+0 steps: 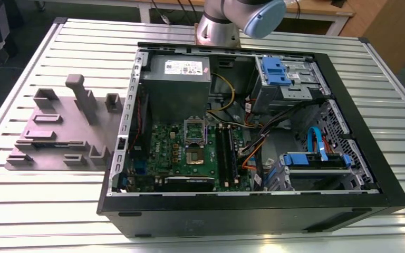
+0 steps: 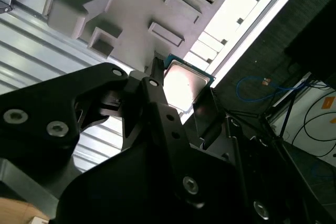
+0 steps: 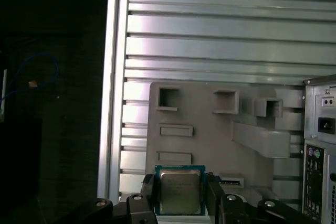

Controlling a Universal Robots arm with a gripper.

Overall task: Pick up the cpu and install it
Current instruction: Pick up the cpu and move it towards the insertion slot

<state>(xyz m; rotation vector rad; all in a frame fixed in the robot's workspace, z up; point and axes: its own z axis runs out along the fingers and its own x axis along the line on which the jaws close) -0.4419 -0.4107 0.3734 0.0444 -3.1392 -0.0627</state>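
The robot's arm [image 1: 220,26] stands beyond the far edge of the computer case [image 1: 244,213] in the exterior view, one silver joint ending in a pale blue cap [image 1: 264,18]. In the first wrist view the black hand [image 3: 180,203] hangs clear of the case, off its rear panel, with its fingers [image 3: 212,195] clamped on opposite edges of the cpu [image 3: 179,187].

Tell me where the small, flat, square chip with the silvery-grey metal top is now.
In both wrist views the cpu is held in the black gripper, above the grey plastic tray beside the computer case.
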